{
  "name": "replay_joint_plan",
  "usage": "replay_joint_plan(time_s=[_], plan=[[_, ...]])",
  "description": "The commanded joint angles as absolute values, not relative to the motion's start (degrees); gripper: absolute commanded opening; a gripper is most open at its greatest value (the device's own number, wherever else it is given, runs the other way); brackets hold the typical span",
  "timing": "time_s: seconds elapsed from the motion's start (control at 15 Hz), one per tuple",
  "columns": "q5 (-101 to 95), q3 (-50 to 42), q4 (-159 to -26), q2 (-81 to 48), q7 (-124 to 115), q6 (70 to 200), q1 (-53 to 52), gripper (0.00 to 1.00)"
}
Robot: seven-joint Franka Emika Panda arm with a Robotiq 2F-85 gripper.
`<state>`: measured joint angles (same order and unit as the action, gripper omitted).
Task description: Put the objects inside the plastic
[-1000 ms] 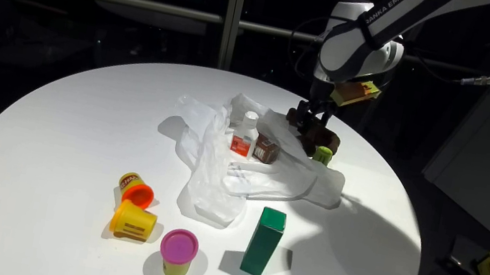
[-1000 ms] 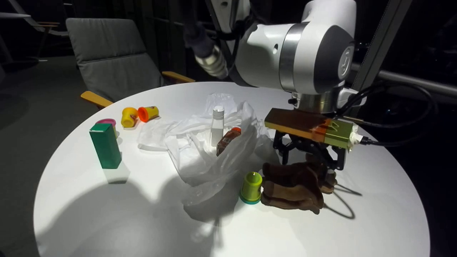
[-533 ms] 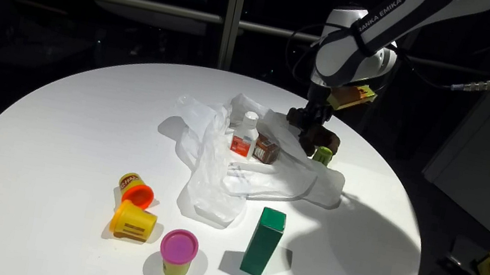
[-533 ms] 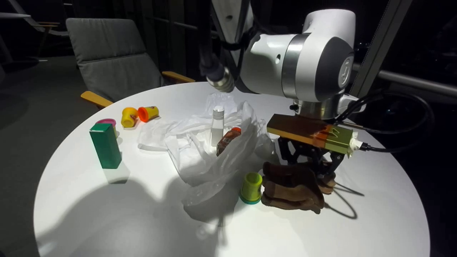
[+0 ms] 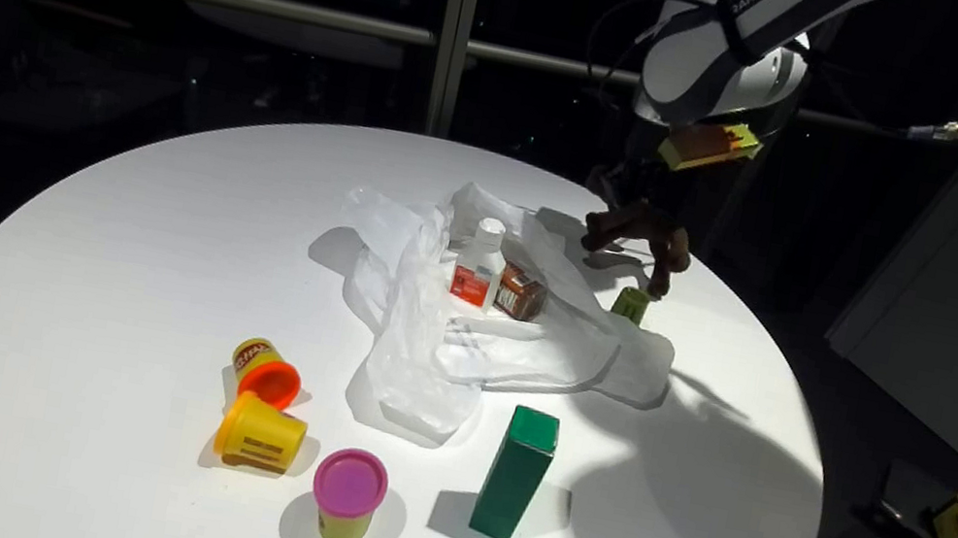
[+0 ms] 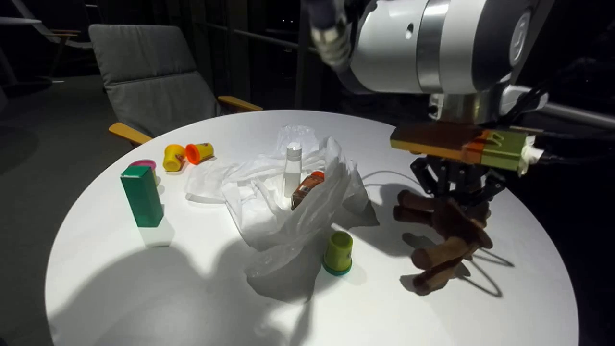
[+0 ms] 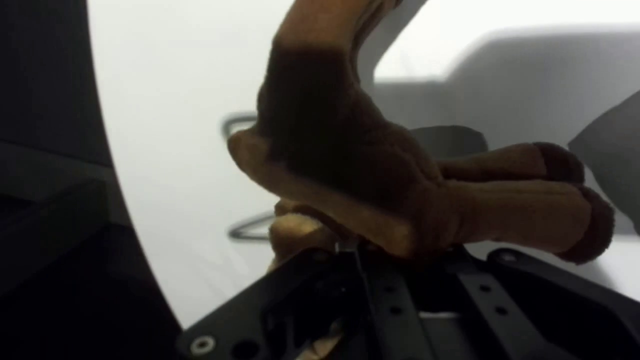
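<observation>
A brown plush animal (image 6: 454,221) hangs just above the table, its legs dangling, with my gripper (image 6: 462,199) shut on its body from above. Legs and torso of the plush animal (image 7: 345,150) fill much of the wrist view; the fingertips are partly hidden against its fur. The crumpled white plastic bag (image 5: 425,348) lies spread on the table, beside the toy. On the bag stand a white bottle (image 5: 485,260) with a red label and, leaning next to it, a brown bottle (image 6: 307,188) with an orange cap.
A green tub (image 6: 338,252) stands between bag and toy. Across the bag are a green box (image 5: 516,473), a purple-lidded tub (image 5: 349,493), a yellow tub (image 5: 263,433) on its side and an orange-lidded tub (image 5: 264,372). The round table's edge (image 6: 552,250) runs near the toy.
My gripper has shut on the plush animal and lifted it off the table, away from the green tub. The bag and bottles have stayed where they were.
</observation>
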<state>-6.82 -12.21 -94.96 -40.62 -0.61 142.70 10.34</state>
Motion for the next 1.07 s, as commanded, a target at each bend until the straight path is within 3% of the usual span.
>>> replay_joint_plan(time_s=[0.0,0.53,1.0], plan=[[-9.33,-14.24,-98.63,-31.49,-3.09,140.94,7.82,0.07],[-6.40,-5.35,-108.81,-15.70,4.02,136.85,4.68,0.06],[3.77,3.01,-116.20,-10.55,15.95,129.20,3.29,0.06]])
